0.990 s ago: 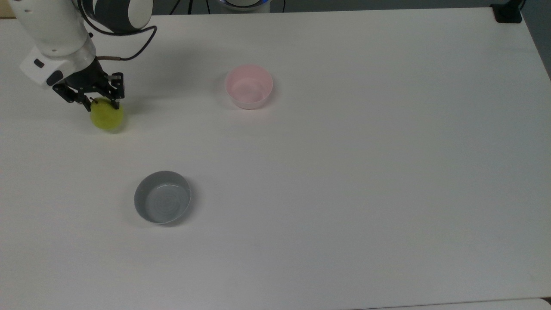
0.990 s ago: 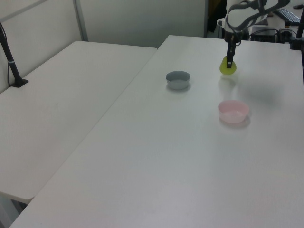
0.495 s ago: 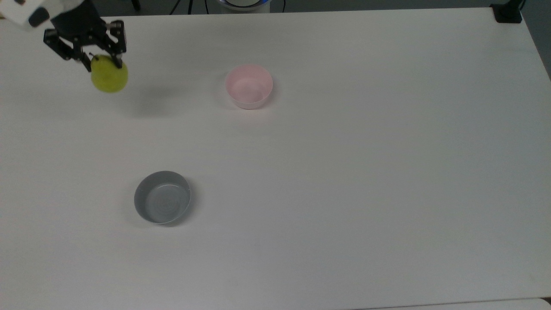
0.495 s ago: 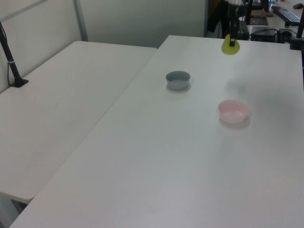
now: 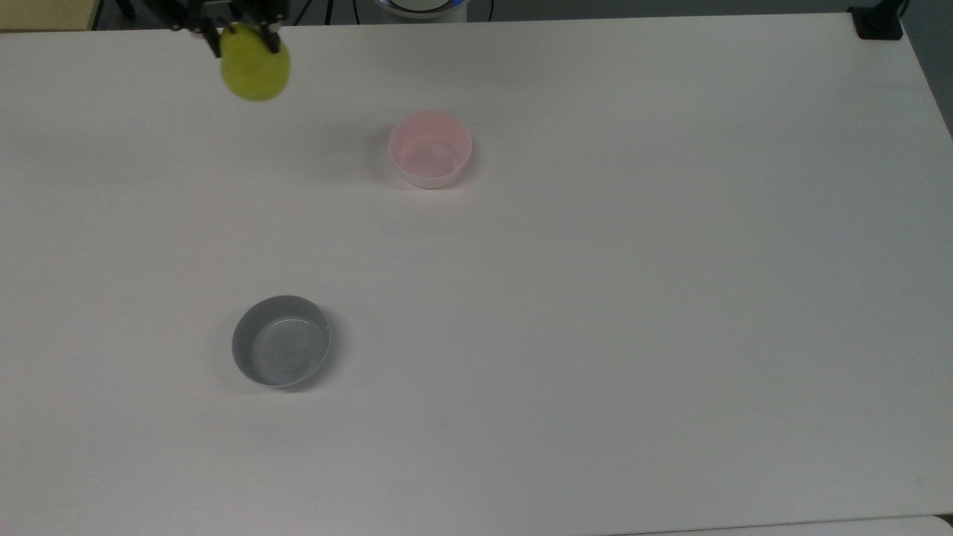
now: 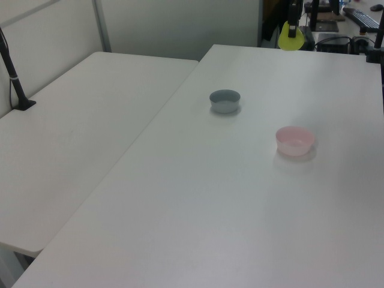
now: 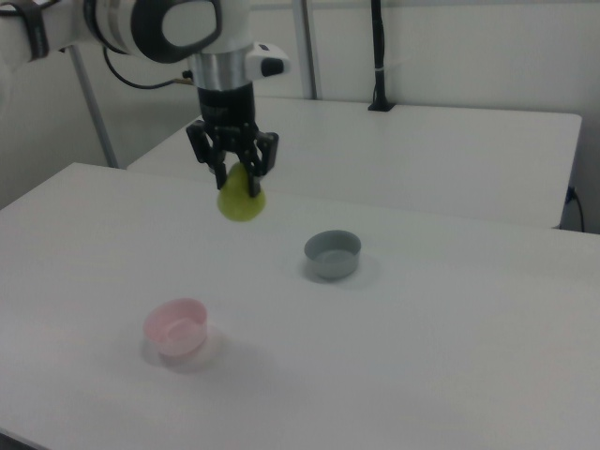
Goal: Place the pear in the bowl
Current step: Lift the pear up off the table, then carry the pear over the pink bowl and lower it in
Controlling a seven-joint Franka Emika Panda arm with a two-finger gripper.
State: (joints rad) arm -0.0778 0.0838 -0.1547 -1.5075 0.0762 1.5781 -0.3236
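Black two-finger gripper [image 7: 238,176] is closed on the small yellow-green pear [image 7: 241,200], fingers pinching the narrow upper end, rounded bottom hanging free below. Pear is up in the air, well clear of the white tabletop [image 7: 450,337]; nothing under it touches it. In the top view the gripper [image 5: 242,33] sits at the upper edge w/ the pear [image 5: 255,65] just beneath it, toward the top view's left. In the left view the pear [image 6: 291,39] hangs near the far end of the table, gripper [image 6: 293,27] directly above it. White arm w/ dark joint cover [image 7: 169,28] comes in from the right view's upper left.

Count: 1 pear, 2 bowls, 1 gripper.

Small round pale pink bowl [image 5: 430,149] w/ whitish outside stands upright on the table, nothing inside as far as can be seen; well apart from the pear, to the top view's right and lower. In the right view this bowl [image 7: 175,325] is below and to the left of the hanging fruit; in the left view it [image 6: 294,140] is nearer the camera than the pear.

Small round grey bowl [image 5: 281,341] of similar size, also upright, stands well apart from the pink one, toward the top view's lower left; seen too at [image 7: 333,253] and [image 6: 225,100].

Bare tabletop lies between pear and pink bowl. Second white table [image 6: 78,138] adjoins at the left view's left, w/ a black clamp post [image 6: 15,81] on it.
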